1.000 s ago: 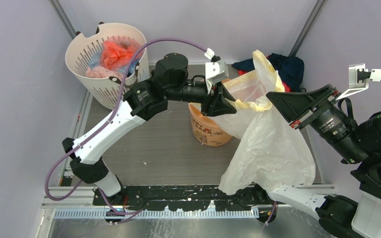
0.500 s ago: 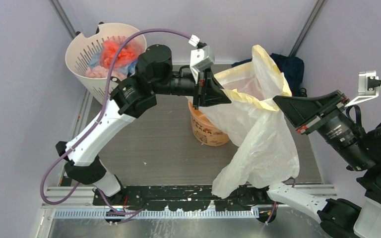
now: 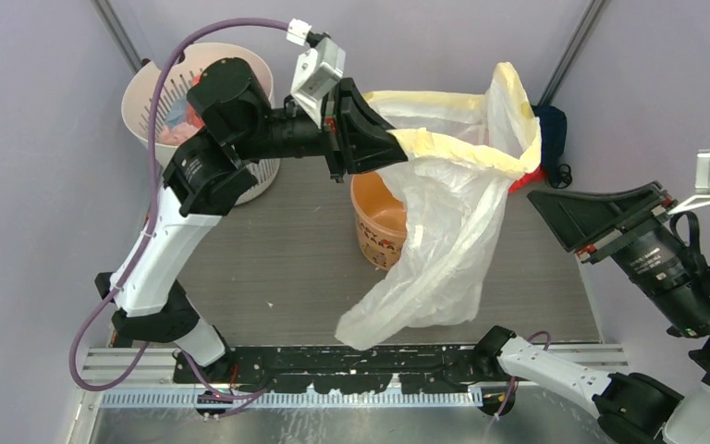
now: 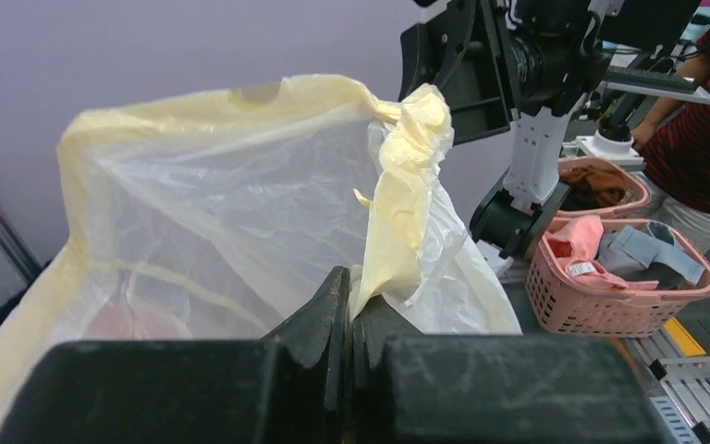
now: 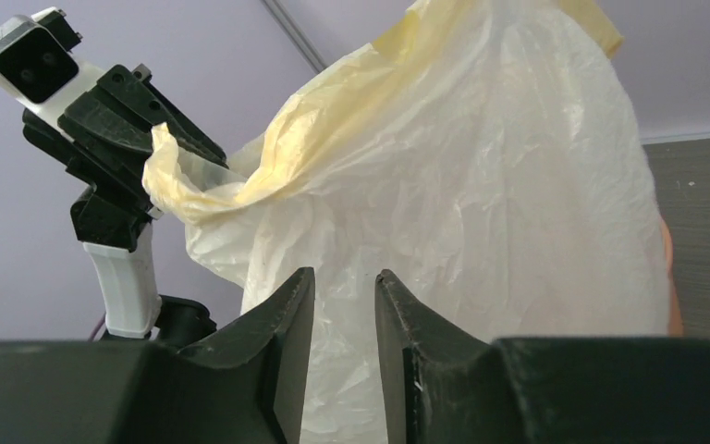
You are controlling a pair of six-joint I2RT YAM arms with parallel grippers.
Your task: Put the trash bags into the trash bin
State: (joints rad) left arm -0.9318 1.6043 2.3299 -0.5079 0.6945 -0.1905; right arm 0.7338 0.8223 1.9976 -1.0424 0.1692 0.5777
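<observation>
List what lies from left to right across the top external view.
White slotted basket → trash bin → right end effector. Left out: the trash bag and the left end effector gripping it, since both overlap the bin's span.

Bright, even, diffuse light from above; shadows on the table [image 3: 268,268] are faint. The trash bag [image 3: 444,222] glows translucent, without harsh glare. Wrist views: left gripper [image 4: 351,291] and right gripper [image 5: 344,277] slightly soft, close to the lens.
</observation>
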